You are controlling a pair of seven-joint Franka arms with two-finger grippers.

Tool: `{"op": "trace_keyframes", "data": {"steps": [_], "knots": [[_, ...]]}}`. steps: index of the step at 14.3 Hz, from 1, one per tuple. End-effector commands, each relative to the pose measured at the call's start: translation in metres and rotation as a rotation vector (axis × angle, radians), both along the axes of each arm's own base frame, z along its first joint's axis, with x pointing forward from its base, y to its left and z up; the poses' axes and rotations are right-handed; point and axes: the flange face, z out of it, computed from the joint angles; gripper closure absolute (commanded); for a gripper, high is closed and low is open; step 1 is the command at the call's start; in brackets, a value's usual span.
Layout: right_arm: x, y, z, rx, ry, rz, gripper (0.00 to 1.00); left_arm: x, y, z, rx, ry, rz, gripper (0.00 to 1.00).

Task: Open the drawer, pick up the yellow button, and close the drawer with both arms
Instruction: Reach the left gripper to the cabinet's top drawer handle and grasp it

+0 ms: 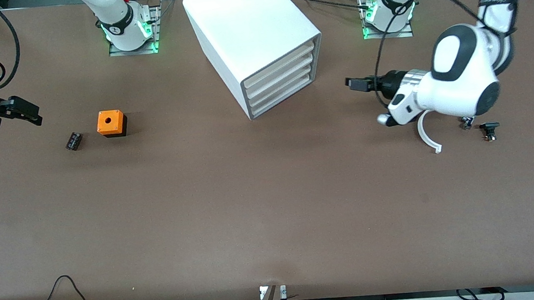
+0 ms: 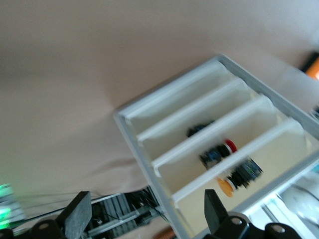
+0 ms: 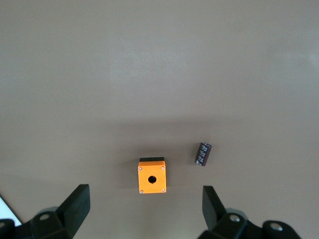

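The white drawer cabinet (image 1: 257, 39) stands at the middle of the table's robot side, and its drawers all sit flush in the front view. The left wrist view looks into its compartments (image 2: 209, 129). The button (image 2: 234, 180), with an orange cap and a black-and-blue body, lies in an end compartment, with a red-capped part (image 2: 219, 152) in the compartment beside it. My left gripper (image 1: 357, 84) (image 2: 147, 211) is open and empty, in front of the drawer fronts and apart from them. My right gripper (image 1: 27, 112) (image 3: 144, 204) is open and empty over the right arm's end of the table.
An orange cube with a hole (image 1: 111, 122) (image 3: 152, 177) and a small black part (image 1: 73, 141) (image 3: 203, 154) lie on the table toward the right arm's end. Two small dark parts (image 1: 489, 130) lie on the table at the left arm's end.
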Motion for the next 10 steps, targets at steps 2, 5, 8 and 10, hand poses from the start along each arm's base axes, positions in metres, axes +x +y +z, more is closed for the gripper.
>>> {"op": "trace_keyframes", "data": {"steps": [2,5,8,10], "knots": [[0.004,0.007,0.003,0.002,-0.003,0.029,0.00,-0.020,-0.060,-0.020,-0.191,-0.013,-0.054,0.00],[0.007,0.009,0.005,0.002,-0.029,0.032,0.00,-0.048,-0.087,-0.051,-0.313,-0.051,-0.064,0.00],[0.012,0.017,-0.005,0.020,-0.016,0.043,0.00,-0.064,-0.095,-0.067,-0.356,-0.035,-0.080,0.01],[0.013,0.024,-0.004,0.006,-0.023,0.057,0.00,-0.075,-0.105,-0.069,-0.365,-0.022,-0.106,0.01]]}}
